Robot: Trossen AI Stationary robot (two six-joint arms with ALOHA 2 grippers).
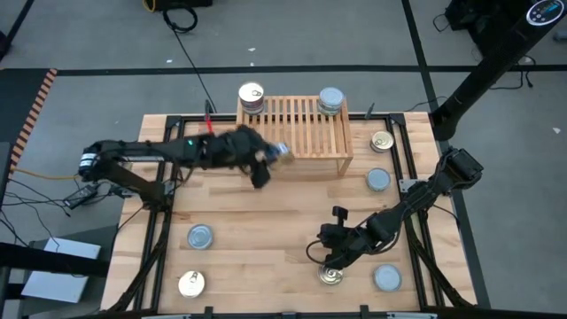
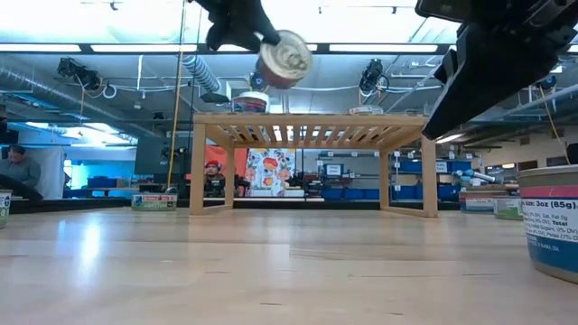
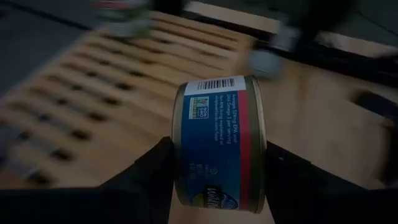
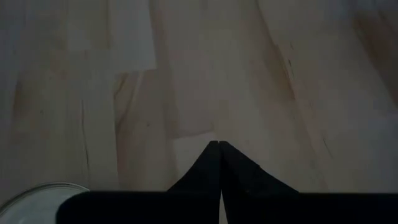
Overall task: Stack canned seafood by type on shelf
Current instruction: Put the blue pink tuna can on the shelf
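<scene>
Bench [image 1: 266,230]: pale planked wood, smooth, satin sheen
Shelf [image 1: 301,124]: light slatted wood, matt
Held tin [image 3: 217,143]: shiny metal rims, glossy paper label

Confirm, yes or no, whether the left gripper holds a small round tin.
Yes: in the left wrist view, the left gripper has its dark fingers clamped on either side of a small round blue-labelled tin.
</scene>
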